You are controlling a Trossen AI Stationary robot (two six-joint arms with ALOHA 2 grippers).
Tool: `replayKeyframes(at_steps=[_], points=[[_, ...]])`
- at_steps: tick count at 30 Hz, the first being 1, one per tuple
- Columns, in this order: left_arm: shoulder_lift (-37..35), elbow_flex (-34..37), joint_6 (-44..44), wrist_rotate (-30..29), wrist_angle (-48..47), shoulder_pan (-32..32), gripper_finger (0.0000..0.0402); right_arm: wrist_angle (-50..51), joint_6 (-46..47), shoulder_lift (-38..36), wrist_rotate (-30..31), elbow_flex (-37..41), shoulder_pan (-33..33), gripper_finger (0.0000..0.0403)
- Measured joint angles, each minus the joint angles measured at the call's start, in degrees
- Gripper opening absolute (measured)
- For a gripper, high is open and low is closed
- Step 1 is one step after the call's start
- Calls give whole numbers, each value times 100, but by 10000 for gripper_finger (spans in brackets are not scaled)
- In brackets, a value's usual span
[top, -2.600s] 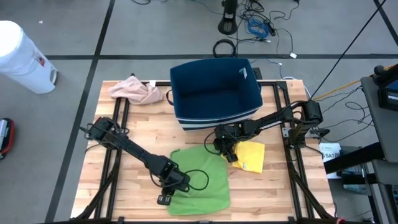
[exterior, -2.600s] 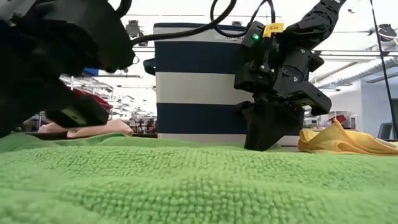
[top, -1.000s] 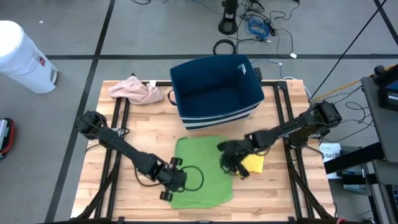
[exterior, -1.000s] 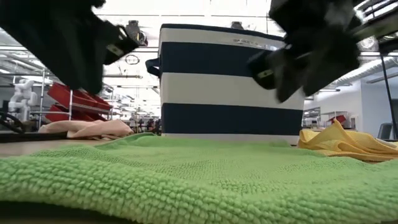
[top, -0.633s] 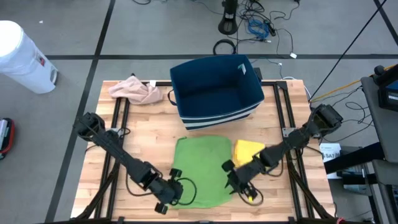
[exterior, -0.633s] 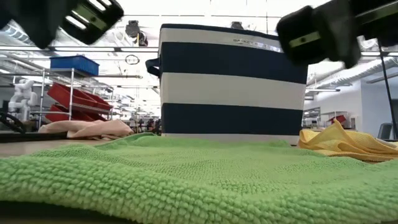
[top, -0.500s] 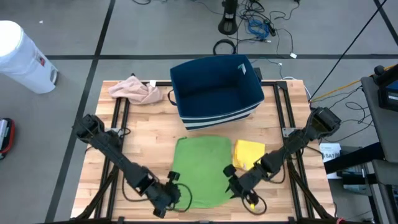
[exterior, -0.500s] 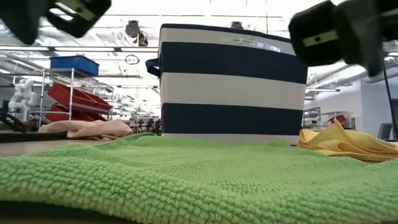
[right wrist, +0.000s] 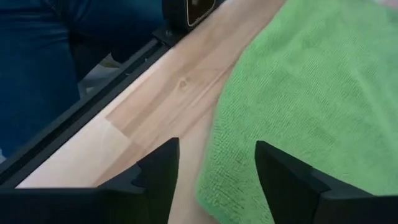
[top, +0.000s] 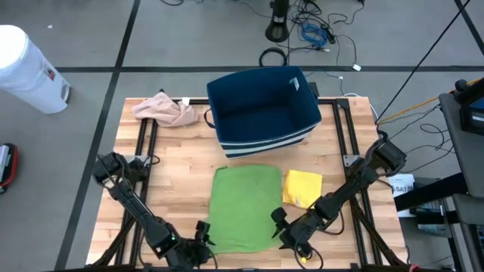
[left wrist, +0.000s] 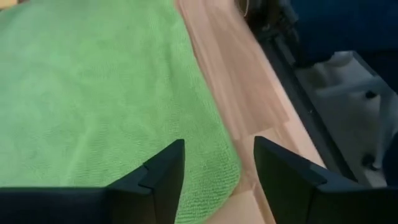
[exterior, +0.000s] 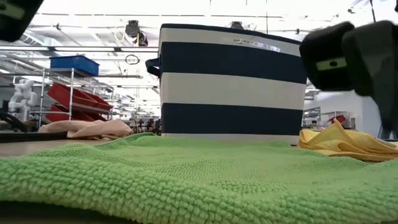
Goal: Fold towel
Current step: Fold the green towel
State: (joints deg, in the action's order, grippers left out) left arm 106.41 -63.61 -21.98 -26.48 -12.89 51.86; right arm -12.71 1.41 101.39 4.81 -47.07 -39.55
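At near desk [top: 174,170] edge, left end effector [top: 198,243] sits by green towel's [top: 242,205] near-left corner, fingers [left wrist: 163,177] spread, holding nothing. Right end effector [top: 281,228] at near-right corner, also spread and empty. Towel lies flat mid-desk; yellow cloth [top: 302,188] just right, navy striped bin [top: 262,109] beyond, pink cloth [top: 165,109] far left.

You see a looped, nubby green terry cloth towel [top: 242,208], matt, on a smooth, pale plank wooden tabletop [top: 174,174]; the striped bin [exterior: 231,84] is woven fabric.
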Motion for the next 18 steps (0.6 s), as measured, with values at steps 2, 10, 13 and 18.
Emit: replayKeyframes(at_steps=[2,10,13,18], points=[[123,1,2,-5,-30,18,205,1,83,62,2,0,0,208],[556,-2,97,9,-11,-121,206,-112,87,168,399,0,-95,190],[559,-4,102,8,-38,-149,206,2,87,167,579,0,-115,177],[564,-4,149,-55,-65,-197,188,193,173,287,618,0,-118,147]])
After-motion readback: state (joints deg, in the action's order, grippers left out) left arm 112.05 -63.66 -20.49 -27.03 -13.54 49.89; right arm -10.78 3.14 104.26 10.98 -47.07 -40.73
